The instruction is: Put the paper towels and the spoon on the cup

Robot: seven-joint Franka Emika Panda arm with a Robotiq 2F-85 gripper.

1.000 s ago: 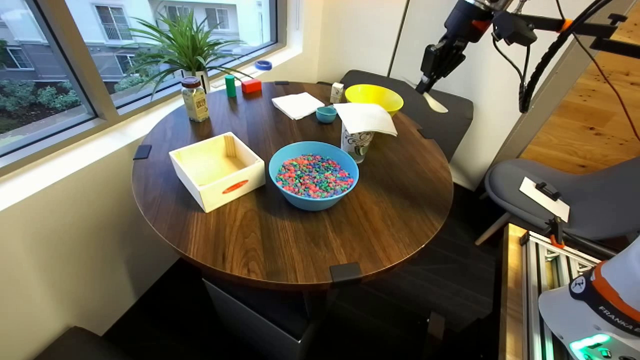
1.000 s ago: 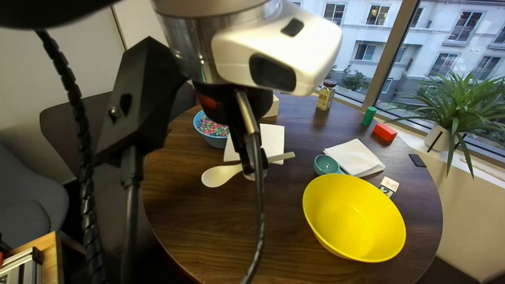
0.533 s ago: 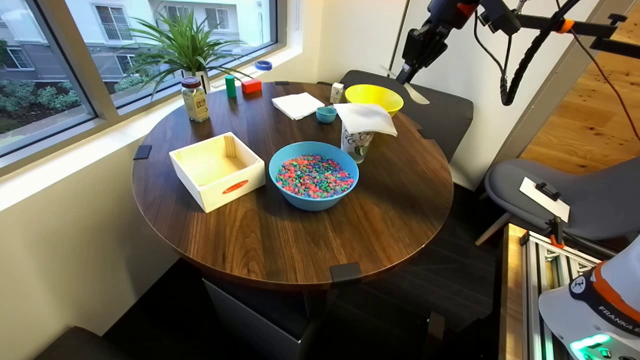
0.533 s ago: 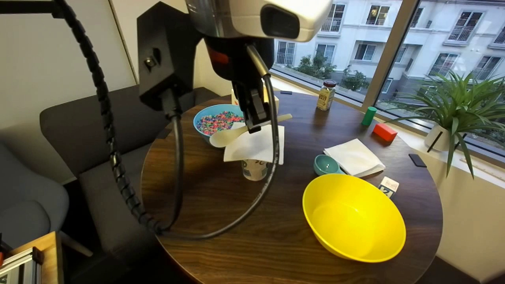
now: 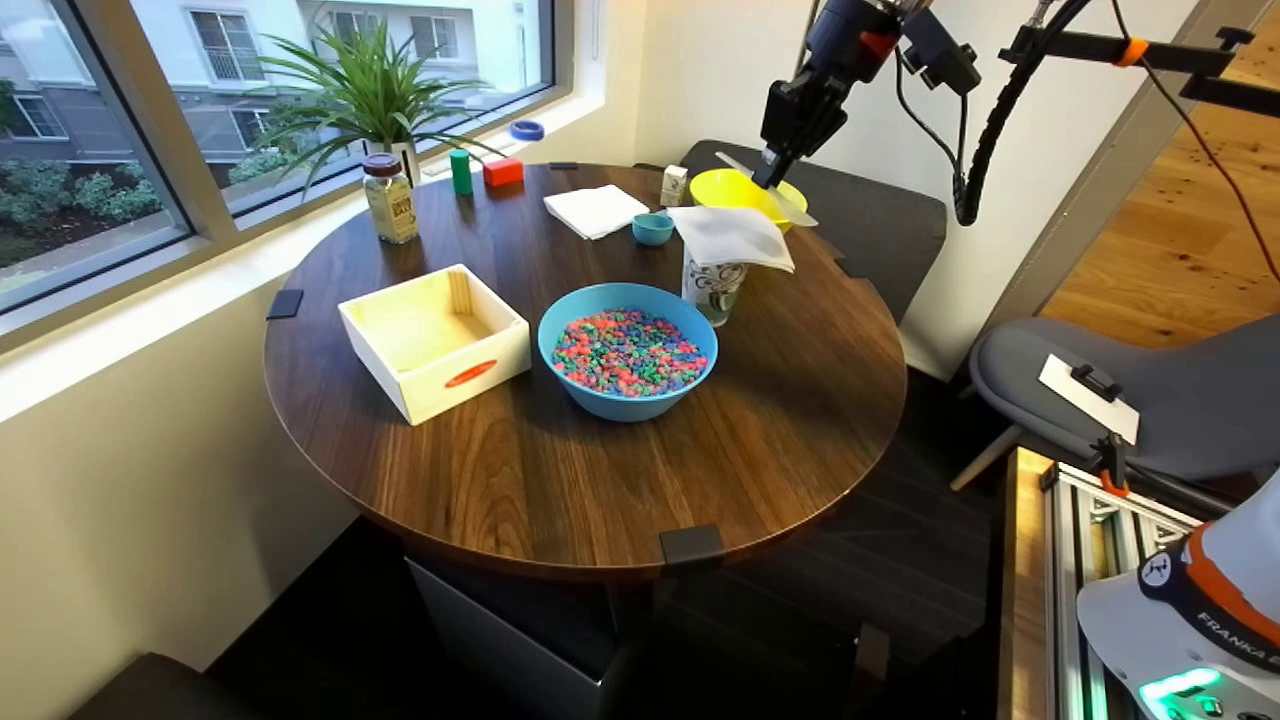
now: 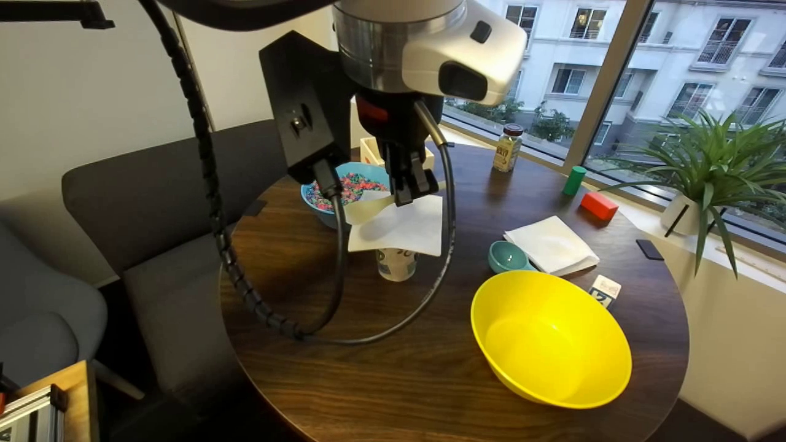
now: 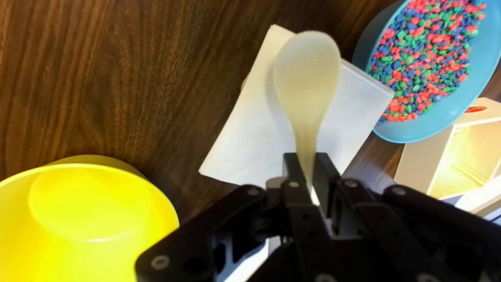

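The black two-fingered gripper (image 7: 307, 166) had a small cream-white spoon (image 7: 307, 66) pinched by its slim handle, the bowl end jutting out above the thin square white paper towels (image 6: 402, 233) — not touching, I judged. Those towels lay across the mouth of a tall whitish patterned cup (image 6: 396, 265), so that half looked done to me; placing the spoon was the step in hand! Another flat white paper pile (image 5: 597, 211) sat apart on the round dark wooden table (image 5: 480, 470), and whether it was wanted I couldn't tell. Now the next move called for a gentle lowering, spoon level and centred over the cup, then a slow release — laid too near an overhanging edge, I reckoned, it could tip the paper and slide off.
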